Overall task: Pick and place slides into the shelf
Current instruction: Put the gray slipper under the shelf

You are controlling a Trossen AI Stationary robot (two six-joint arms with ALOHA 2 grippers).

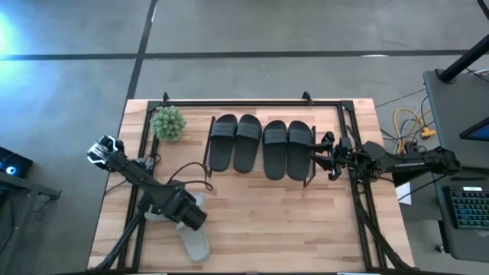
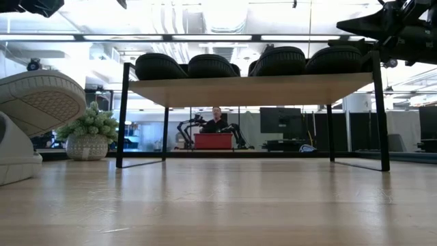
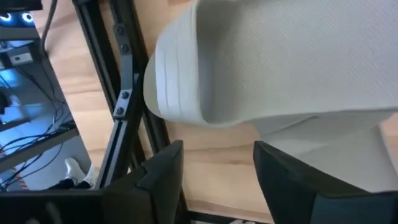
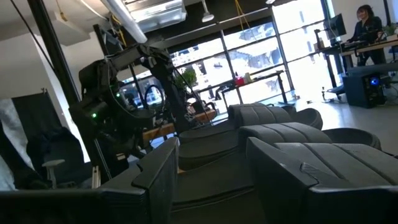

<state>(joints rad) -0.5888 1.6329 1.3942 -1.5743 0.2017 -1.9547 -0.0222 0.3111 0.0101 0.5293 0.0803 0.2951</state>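
Note:
Four black slides (image 1: 260,145) lie side by side on the shelf (image 2: 252,89), toes toward the table's far edge. Two pale grey-green slides sit at the table's near left. One pale slide (image 2: 37,99) is tilted with its sole showing, leaning on the other (image 2: 13,167). My left gripper (image 1: 187,214) hovers over them, open, with the strap end of a pale slide (image 3: 273,62) just beyond its fingers. My right gripper (image 1: 317,156) is open, level at the shelf's right end beside the rightmost black slide (image 4: 323,162).
A small potted plant (image 1: 168,122) stands left of the shelf near the far edge. Black rail frame (image 1: 141,153) runs along the table's left, right and far sides. Bare wood (image 1: 283,221) lies between the shelf and the near edge. A person sits in the room behind (image 2: 216,119).

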